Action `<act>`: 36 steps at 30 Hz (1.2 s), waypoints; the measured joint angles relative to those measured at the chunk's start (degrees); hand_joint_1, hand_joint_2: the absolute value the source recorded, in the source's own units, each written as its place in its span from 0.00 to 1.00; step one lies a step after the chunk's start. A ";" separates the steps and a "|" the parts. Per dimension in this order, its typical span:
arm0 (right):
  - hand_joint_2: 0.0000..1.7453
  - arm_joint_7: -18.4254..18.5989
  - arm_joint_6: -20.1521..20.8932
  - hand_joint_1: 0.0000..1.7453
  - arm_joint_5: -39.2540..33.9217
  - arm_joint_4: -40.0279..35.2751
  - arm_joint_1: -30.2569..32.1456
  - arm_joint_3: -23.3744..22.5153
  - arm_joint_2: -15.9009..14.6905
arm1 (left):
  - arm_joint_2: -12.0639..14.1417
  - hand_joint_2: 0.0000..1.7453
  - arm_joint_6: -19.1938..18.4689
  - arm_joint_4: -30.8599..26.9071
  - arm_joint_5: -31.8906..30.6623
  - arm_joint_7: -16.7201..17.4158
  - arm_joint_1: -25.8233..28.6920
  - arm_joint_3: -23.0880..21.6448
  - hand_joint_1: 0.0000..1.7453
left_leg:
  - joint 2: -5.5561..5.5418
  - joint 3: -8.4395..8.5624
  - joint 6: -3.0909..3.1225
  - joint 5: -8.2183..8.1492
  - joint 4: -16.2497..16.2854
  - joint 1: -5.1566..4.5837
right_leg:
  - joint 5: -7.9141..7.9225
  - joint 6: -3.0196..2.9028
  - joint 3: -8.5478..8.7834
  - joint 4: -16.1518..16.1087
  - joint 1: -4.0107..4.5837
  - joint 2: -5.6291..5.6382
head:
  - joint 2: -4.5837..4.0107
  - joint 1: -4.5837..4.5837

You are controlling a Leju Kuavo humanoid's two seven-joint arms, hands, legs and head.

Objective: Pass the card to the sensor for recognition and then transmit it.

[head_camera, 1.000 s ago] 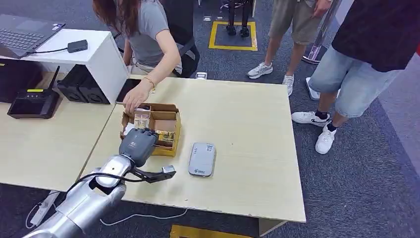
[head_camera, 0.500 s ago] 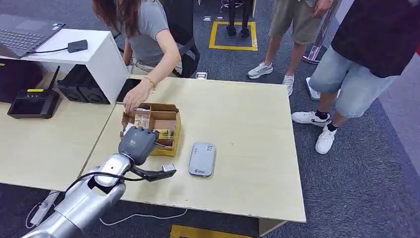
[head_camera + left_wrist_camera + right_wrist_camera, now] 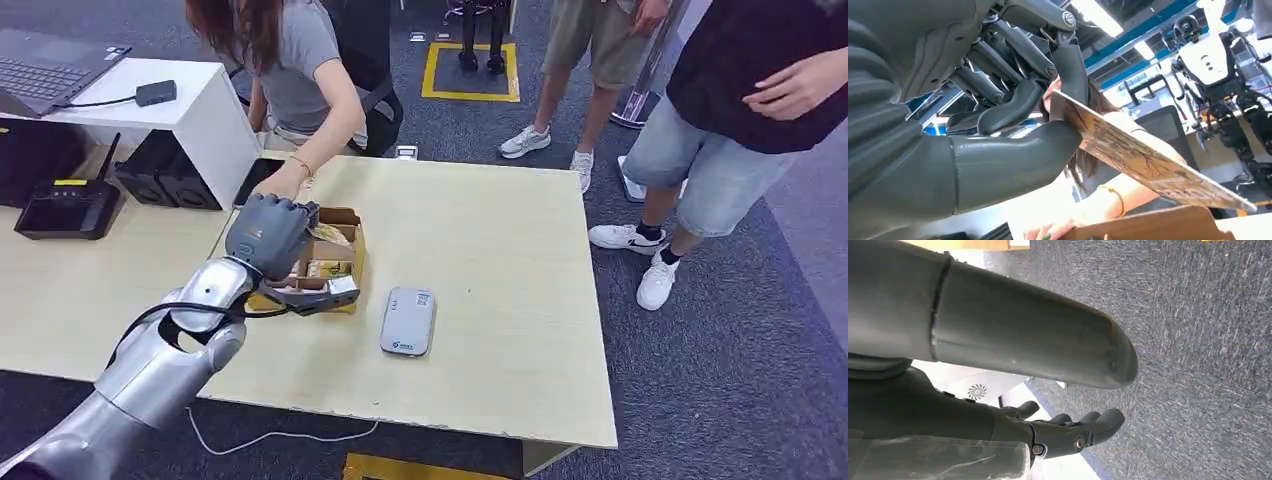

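Carpet, dark grey, covers the floor of a workshop-like room, with a yellow-bordered square marked on it at the far side. One pale wooden tabletop fills the middle of the head view; a second, similar one adjoins it on the left, and a white cabinet stands behind that with a laptop on top. Three people are around the far and right sides: one seated in a grey top reaching a hand toward the box, one standing in khaki shorts, and one in a black top and denim shorts.

One silver arm comes in from the lower left. Its left hand is raised over the near-left part of the one open cardboard box, which sits on the tabletop and is split into compartments. In the left wrist view this hand pinches one card between thumb and fingers; the card is patterned brown, held by one corner and tilted, above the box's edge.

One grey flat sensor lies on the tabletop just beside the box, to its right. A black device with an antenna rests on the left tabletop.

The right hand hangs over the carpet, fingers loosely curled and apart, holding nothing.
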 joint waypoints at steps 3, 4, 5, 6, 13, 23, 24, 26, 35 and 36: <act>0.00 0.04 0.15 0.00 0.11 0.11 0.00 0.00 0.24 | 0.00 1.00 -1.47 -0.17 1.23 -0.39 -2.02 0.20 1.00 | -0.01 0.00 0.00 0.00 0.00 0.00 | 0.00 0.00 0.01 0.00 0.00 -0.01 | 0.00 -0.02; 0.00 0.13 0.26 0.00 0.11 0.13 -0.01 0.00 0.33 | 0.00 1.00 -1.75 -0.20 1.47 -0.50 -2.60 0.26 1.00 | -0.01 0.00 0.00 0.00 0.00 0.00 | 0.00 0.00 0.01 0.00 0.00 -0.01 | 0.00 -0.02; 0.00 0.15 0.35 0.00 0.11 0.15 -0.01 0.00 0.44 | 0.00 1.00 -1.86 -0.22 1.56 -0.50 -2.97 0.28 1.00 | 0.00 0.01 0.00 0.00 0.00 0.00 | 0.00 0.00 0.01 0.00 0.00 0.01 | 0.00 -0.02; 0.00 0.17 0.50 0.00 0.11 0.20 0.00 0.00 0.48 | -0.02 1.00 -1.95 -0.24 1.62 -0.50 -3.24 0.31 1.00 | 0.01 0.01 0.00 0.00 0.00 0.00 | 0.00 0.00 0.01 0.00 0.00 0.01 | 0.00 -0.02; 0.00 0.70 0.48 0.00 0.26 0.37 0.00 0.00 1.01 | 0.26 1.00 1.58 -0.81 -4.84 4.70 -5.94 0.59 1.00 | 0.01 0.00 0.00 0.00 0.00 -0.01 | 0.01 -0.01 0.01 0.01 0.00 0.02 | 0.00 -0.02; 0.00 1.20 0.44 0.00 0.81 0.37 0.02 0.50 1.60 | 0.98 1.00 8.24 4.44 -10.82 6.32 -6.05 4.13 1.00 | 0.02 0.00 0.00 0.00 0.00 0.01 | 0.00 -0.01 0.01 0.01 0.00 0.03 | 0.00 -0.02; 0.00 1.18 0.35 0.00 0.76 0.37 0.02 0.50 1.68 | 0.98 1.00 8.37 4.94 -10.82 6.32 -6.06 4.35 1.00 | 0.02 0.00 0.00 0.00 0.00 0.00 | 0.00 -0.01 0.01 0.01 0.01 0.03 | 0.00 0.00; 0.00 1.18 0.20 0.00 0.63 0.37 0.02 0.50 1.82 | 1.01 1.00 8.67 5.88 -10.82 6.32 -6.05 4.61 1.00 | 0.01 0.00 0.00 0.00 0.00 0.00 | 0.01 -0.01 0.01 0.01 0.00 0.03 | 0.00 -0.02; 0.00 1.01 -0.33 0.00 0.24 0.37 0.02 0.50 2.17 | 0.50 1.00 12.89 11.74 -12.46 6.29 -6.16 6.21 1.00 | 0.02 0.01 0.00 0.00 0.00 -0.01 | 0.00 -0.01 0.00 0.01 0.00 0.03 | 0.00 -0.02; 0.00 0.96 -0.37 0.00 0.24 0.37 -0.01 0.50 2.17 | 0.18 1.00 13.46 12.86 -12.72 6.23 -6.22 6.60 1.00 | 0.02 0.01 0.00 0.00 0.00 -0.01 | 0.00 -0.01 0.00 0.01 0.00 0.03 | 0.00 -0.02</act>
